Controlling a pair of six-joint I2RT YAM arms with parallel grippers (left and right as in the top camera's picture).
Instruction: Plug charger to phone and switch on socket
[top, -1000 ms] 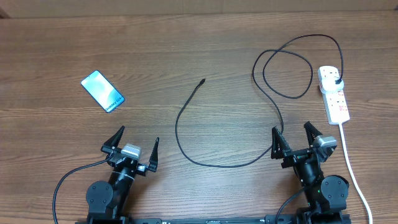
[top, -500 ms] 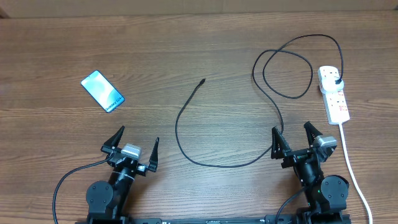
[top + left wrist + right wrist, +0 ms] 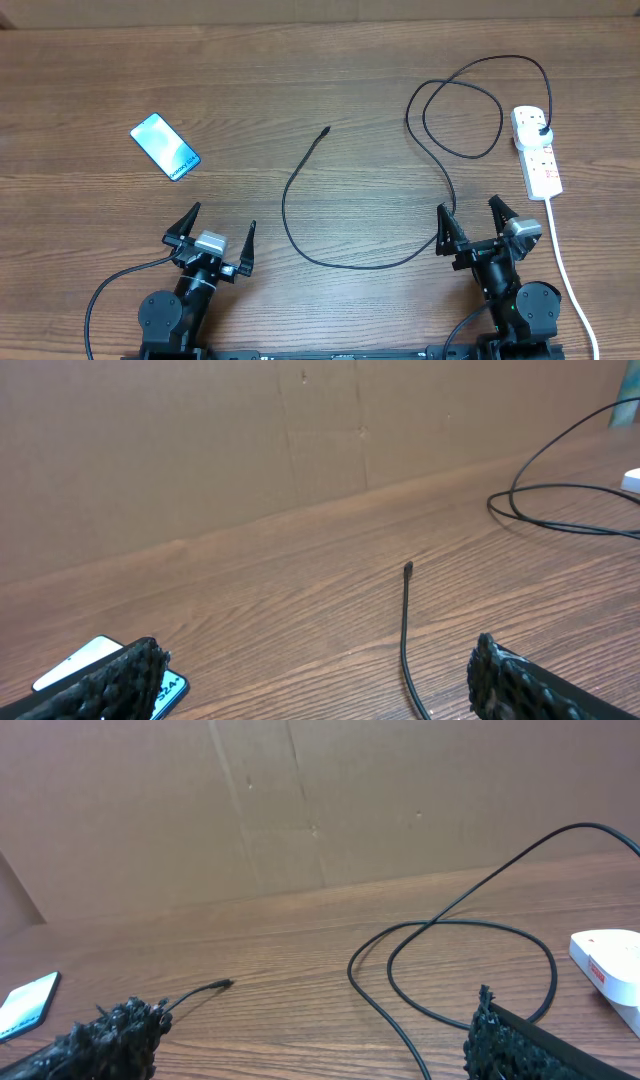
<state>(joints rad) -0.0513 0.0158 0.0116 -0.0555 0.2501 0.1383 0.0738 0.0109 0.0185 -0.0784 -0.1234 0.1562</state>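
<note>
While the wooden table [image 3: 330,80] fills nearly the whole overhead view, a plain cardboard wall [image 3: 200,450] closes off its far edge in both wrist views. At the near edge the two arms sit low. The left gripper [image 3: 223,217] has its fingers spread wide with nothing between them, and the right gripper [image 3: 467,205] is splayed just as wide and is also empty. The charger cable [image 3: 284,205] is a long thin black line. It sweeps from the middle of the table in a broad curve toward the near edge and passes close by the right gripper's inner finger; I cannot tell whether they touch. From there it coils into a loose loop at the far right. The white power strip [image 3: 537,152] lies lengthwise by the right edge, with small red marks on its face and a white cord [image 3: 560,250] trailing toward the near side. The phone [image 3: 165,146] lies flat and angled at the far left, screen up and lit blue, well apart from the cable. The black plug [image 3: 542,131] sits in the strip's far end. The connector tip [image 3: 326,130] rests loose on bare wood near the centre.
</note>
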